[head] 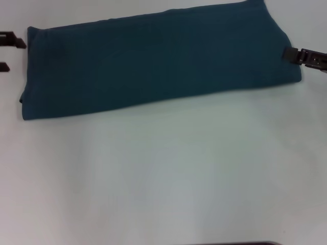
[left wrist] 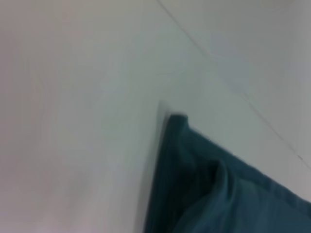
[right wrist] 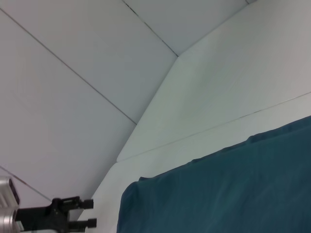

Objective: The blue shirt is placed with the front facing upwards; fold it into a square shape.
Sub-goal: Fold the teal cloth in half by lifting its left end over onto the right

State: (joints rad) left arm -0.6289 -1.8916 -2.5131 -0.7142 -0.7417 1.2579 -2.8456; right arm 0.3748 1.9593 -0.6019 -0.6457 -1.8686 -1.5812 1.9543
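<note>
The shirt (head: 158,61) lies as a long band across the upper frame. Left gripper (head: 13,52) released at its left end; right gripper (head: 301,56), fingers unclear, at the right end. I judge the next move folds the ends inward.

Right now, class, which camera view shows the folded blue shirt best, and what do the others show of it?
The head view: it shows the blue shirt almost whole, a long folded band on the white table, with the left gripper and right gripper at its ends. The left wrist view shows only one corner; the right wrist view shows one end.
</note>
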